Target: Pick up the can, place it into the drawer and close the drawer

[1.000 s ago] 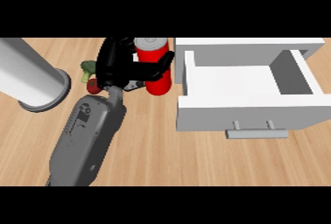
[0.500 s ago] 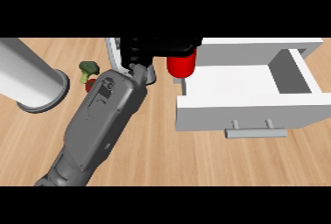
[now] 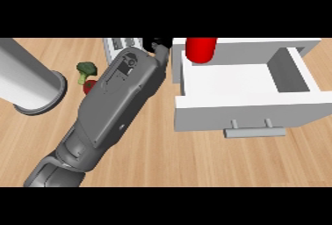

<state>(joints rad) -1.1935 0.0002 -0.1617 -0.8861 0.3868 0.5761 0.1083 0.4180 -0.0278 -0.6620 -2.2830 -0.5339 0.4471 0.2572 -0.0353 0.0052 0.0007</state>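
The red can (image 3: 201,49) hangs upright over the back left corner of the open white drawer (image 3: 250,113), whose inside is bare. My left hand (image 3: 158,45) is just left of the can, mostly hidden behind its own grey forearm (image 3: 120,96), which runs up from the lower left. Only a bit of black fingers shows beside the can; they seem curled on it. The drawer's grey handle (image 3: 254,132) faces the near side. My right hand does not show.
A thick grey cylinder (image 3: 29,81) with a flared end stands at the left. A broccoli floret (image 3: 85,69) and a small red item (image 3: 89,86) lie between it and my forearm. A pale ribbed object (image 3: 123,43) sits at the back.
The can was lifted off the counter and carried right, from beside the drawer to above its back left corner. My forearm swung right with it.
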